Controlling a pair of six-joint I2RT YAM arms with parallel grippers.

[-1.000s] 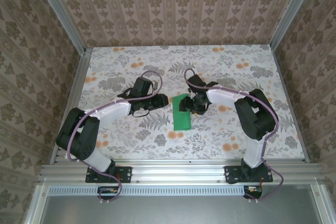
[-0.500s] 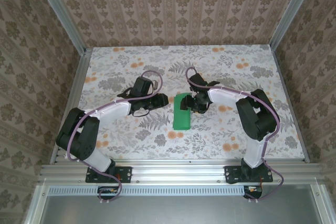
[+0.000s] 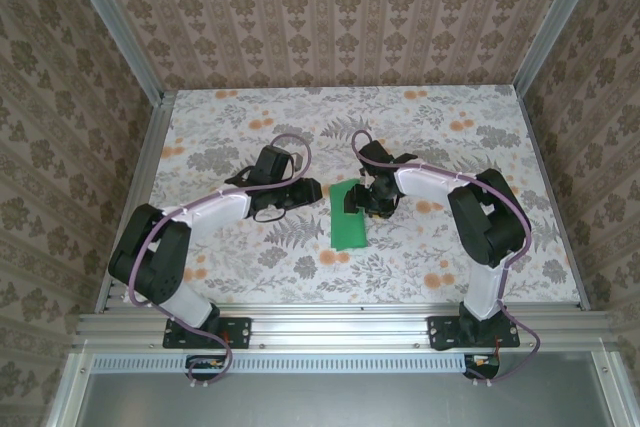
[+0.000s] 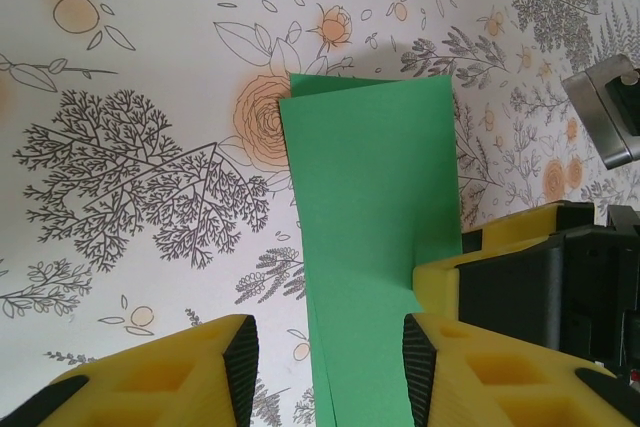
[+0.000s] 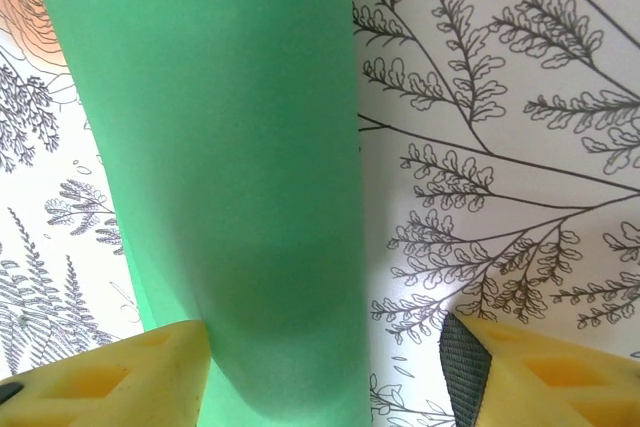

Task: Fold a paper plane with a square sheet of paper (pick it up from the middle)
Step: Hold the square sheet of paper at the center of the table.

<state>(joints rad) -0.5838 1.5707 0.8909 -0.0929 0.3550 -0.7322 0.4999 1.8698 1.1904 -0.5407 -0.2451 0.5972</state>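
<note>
Square sheet of paper (image 3: 349, 219) lies mid-table, already folded in half; the nose and wing folds are still to do, I judge. Its long axis runs from 6 o'clock to 12, leaning slightly toward 1. My left gripper (image 4: 325, 357) at its 9 o'clock side and my right gripper (image 5: 325, 367) over its far end both stand apart, clamping nothing.

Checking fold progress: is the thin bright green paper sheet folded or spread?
Folded lengthwise: the green paper sheet is a narrow rectangle, and a second layer's edge peeks out at one end.
</note>
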